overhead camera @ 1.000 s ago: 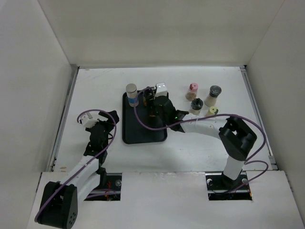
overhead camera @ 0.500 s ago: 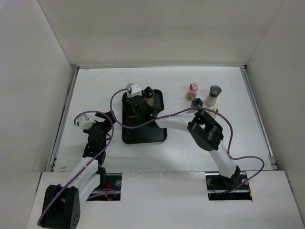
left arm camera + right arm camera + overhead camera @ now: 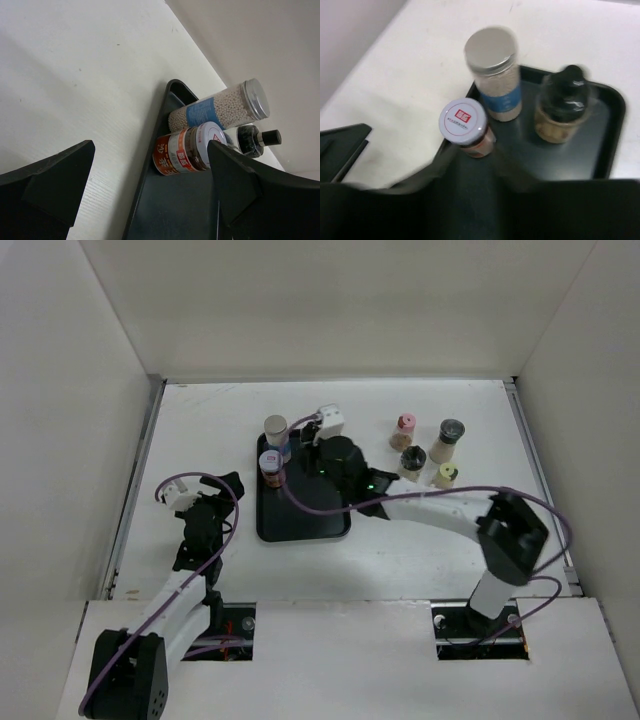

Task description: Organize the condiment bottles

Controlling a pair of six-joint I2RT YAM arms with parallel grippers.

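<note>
Red-label bottle (image 3: 270, 464) newly at tray (image 3: 300, 525) left edge, beside silver-cap bottle (image 3: 276, 427). Right gripper (image 3: 322, 448) backs off, jaws unclear. Left gripper (image 3: 205, 492) open. Four bottles (image 3: 412, 455) wait right of tray.

The black tray (image 3: 167, 207) holds three bottles grouped at its far corner: silver-capped bottle (image 3: 220, 110), red-labelled bottle (image 3: 187, 150), black-capped bottle (image 3: 255, 140). The left gripper (image 3: 150, 150) fingers stand wide apart.

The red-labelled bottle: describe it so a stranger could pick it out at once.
Start at the black tray on the white table. At its far end, the red-labelled bottle stands by the left rim, nearer than the tall silver-capped bottle. Only it has an orange-red label and a white cap with a red emblem.
</note>
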